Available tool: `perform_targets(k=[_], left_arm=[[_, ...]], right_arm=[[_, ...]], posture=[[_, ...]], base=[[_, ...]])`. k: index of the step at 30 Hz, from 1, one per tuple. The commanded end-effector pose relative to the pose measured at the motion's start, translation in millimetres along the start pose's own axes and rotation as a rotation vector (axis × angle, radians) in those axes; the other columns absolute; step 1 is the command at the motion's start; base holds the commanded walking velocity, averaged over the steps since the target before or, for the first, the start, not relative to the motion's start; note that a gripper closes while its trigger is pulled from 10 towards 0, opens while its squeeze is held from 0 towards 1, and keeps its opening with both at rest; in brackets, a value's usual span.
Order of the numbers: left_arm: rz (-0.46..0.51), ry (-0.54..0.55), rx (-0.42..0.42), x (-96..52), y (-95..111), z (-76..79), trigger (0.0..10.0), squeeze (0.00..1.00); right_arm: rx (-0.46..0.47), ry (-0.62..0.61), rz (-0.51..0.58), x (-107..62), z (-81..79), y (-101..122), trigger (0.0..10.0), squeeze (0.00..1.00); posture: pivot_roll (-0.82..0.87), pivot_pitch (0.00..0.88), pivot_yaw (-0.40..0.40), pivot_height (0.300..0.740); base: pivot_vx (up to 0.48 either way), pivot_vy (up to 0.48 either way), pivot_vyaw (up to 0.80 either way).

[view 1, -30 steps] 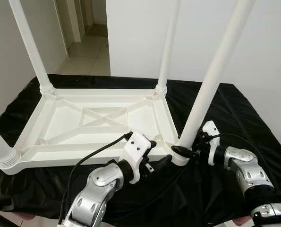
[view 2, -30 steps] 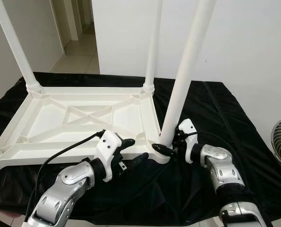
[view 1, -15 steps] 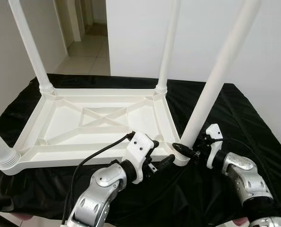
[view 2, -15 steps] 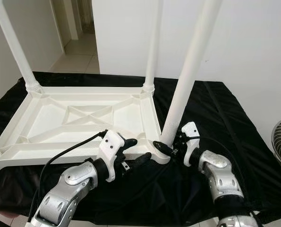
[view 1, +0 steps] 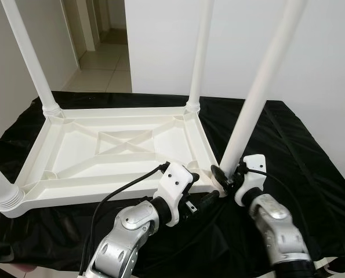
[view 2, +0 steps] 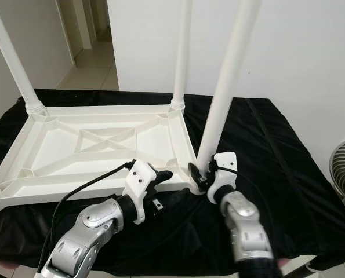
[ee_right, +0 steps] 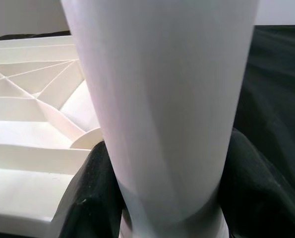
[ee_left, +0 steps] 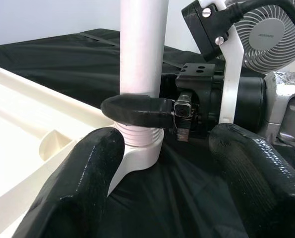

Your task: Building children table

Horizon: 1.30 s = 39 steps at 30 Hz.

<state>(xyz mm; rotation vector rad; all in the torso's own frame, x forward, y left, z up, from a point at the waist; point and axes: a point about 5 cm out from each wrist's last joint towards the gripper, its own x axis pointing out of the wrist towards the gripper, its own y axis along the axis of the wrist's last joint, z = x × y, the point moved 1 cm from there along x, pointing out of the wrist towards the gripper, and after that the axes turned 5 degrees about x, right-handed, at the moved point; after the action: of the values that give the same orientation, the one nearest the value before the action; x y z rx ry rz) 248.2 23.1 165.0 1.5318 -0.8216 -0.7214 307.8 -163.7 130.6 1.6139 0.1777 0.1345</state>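
White plastic tabletop lies upside down on black cloth. Right gripper clamps the near-right corner leg at its base. Left gripper, fingers apart, sits just beside.

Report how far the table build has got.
Looks done: three legs stand in the corner sockets of the upturned tabletop, like the far left leg. In hand: the right tool is clamped around the base of the near right leg, which leans in its socket; the left tool waits open beside it. Left: seat that leg fully, then flip the table upright.
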Motion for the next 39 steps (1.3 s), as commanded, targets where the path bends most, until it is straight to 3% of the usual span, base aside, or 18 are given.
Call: perform_targets(k=[1, 3, 4, 5, 7, 8, 12, 13, 14, 15, 20, 24, 25, 26, 32, 39], left_arm=[[-0.01, 0.064, -0.007, -1.0, -1, -2.8, 10.0, 0.0], [-0.011, 0.069, -0.011, -1.3, -2, -2.6, 10.0, 0.0], [-0.011, 0.069, -0.011, -1.3, -2, -2.6, 10.0, 0.0], [-0.01, 0.072, -0.011, -1.3, -2, -3.1, 10.0, 0.0], [-0.01, 0.072, -0.011, -1.3, -2, -3.1, 10.0, 0.0], [-0.01, 0.075, -0.011, -1.2, -2, -3.5, 10.0, 0.0], [-0.01, 0.079, -0.011, -1.2, -2, -4.1, 10.0, 0.0], [-0.01, 0.082, -0.011, -1.2, -2, -4.4, 10.0, 0.0], [-0.01, 0.082, -0.011, -1.2, -2, -4.4, 10.0, 0.0], [-0.009, 0.087, -0.011, -1.2, -3, -4.9, 10.0, 0.0], [-0.009, 0.091, -0.012, -1.3, -3, -5.3, 10.0, 0.0], [-0.005, 0.096, -0.008, -1.0, -1, -5.8, 10.0, 0.0], [-0.005, 0.096, -0.008, -1.0, -1, -5.8, 10.0, 0.0], [-0.005, 0.1, -0.007, -1.7, -1, -6.4, 10.0, 0.0], [-0.019, 0.105, -0.002, -4.0, -4, -7.6, 10.0, 0.0], [-0.037, 0.109, 0.0, -6.3, -9, -9.7, 10.0, 0.0]], right_arm=[[-0.011, -0.118, -0.09, -6.9, 12.5, -18, 10.0, 0.0], [0.019, -0.304, -0.08, -12.3, -3.1, -20, 10.0, 0.0], [0.019, -0.304, -0.08, -12.3, -3.1, -20, 10.0, 0.0], [0.036, -0.301, -0.075, -12.6, -16.3, -19, 10.0, 0.0], [0.036, -0.301, -0.075, -12.6, -16.3, -19, 10.0, 0.0], [0.042, -0.263, -0.059, -11.7, -27.5, -15, 10.0, 0.0], [0.057, -0.241, -0.041, -11.3, -28.8, -11, 10.0, 0.0], [0.068, -0.218, -0.03, -11.6, -28.7, -8, 10.0, 0.5], [0.068, -0.218, -0.03, -11.6, -28.7, -8, 10.0, 0.5], [0.084, -0.179, -0.018, -11.5, -29.3, -6, 10.0, 1.0], [0.11, -0.107, -0.005, -11.2, -31.9, -2, 10.0, 1.0], [0.128, 0.102, 0.041, -14.8, -17.5, 10, 10.0, 1.0], [0.128, 0.102, 0.041, -14.8, -17.5, 10, 10.0, 1.0], [0.112, 0.179, 0.033, -18.4, -13.2, 11, 10.0, 0.0], [-0.018, 0.463, -0.034, -29.1, 9.2, 11, 10.0, 0.0], [-0.096, 0.585, -0.105, -20.9, 24.6, 8, 10.0, 0.0]], posture=[[-0.05, 0.055, -0.007, 0.74], [-0.05, 0.055, -0.014, 0.74], [-0.05, 0.055, -0.014, 0.74], [-0.05, 0.054, -0.018, 0.74], [-0.05, 0.054, -0.018, 0.74], [-0.06, 0.054, -0.019, 0.74], [-0.06, 0.052, -0.024, 0.74], [-0.06, 0.051, -0.026, 0.74], [-0.06, 0.051, -0.026, 0.74], [-0.06, 0.05, -0.028, 0.74], [-0.05, 0.046, -0.033, 0.74], [-0.04, 0.039, -0.037, 0.74], [-0.04, 0.039, -0.037, 0.74], [-0.04, 0.039, -0.037, 0.74], [-0.03, 0.026, -0.034, 0.74], [-0.03, 0.016, -0.032, 0.74]], base=[[0.0, 0.0, 0.0], [0.0, 0.0, 0.0], [0.0, 0.0, 0.0], [0.0, 0.0, 0.0], [0.0, 0.0, 0.0], [0.0, 0.0, 0.0], [0.0, 0.0, 0.0], [0.0, 0.0, 0.0], [0.0, 0.0, 0.0], [0.0, 0.0, 0.0], [0.0, 0.0, 0.0], [0.0, 0.0, 0.0], [0.0, 0.0, 0.0], [0.0, 0.0, 0.0], [0.0, 0.0, 0.0], [0.0, 0.0, 0.0]])
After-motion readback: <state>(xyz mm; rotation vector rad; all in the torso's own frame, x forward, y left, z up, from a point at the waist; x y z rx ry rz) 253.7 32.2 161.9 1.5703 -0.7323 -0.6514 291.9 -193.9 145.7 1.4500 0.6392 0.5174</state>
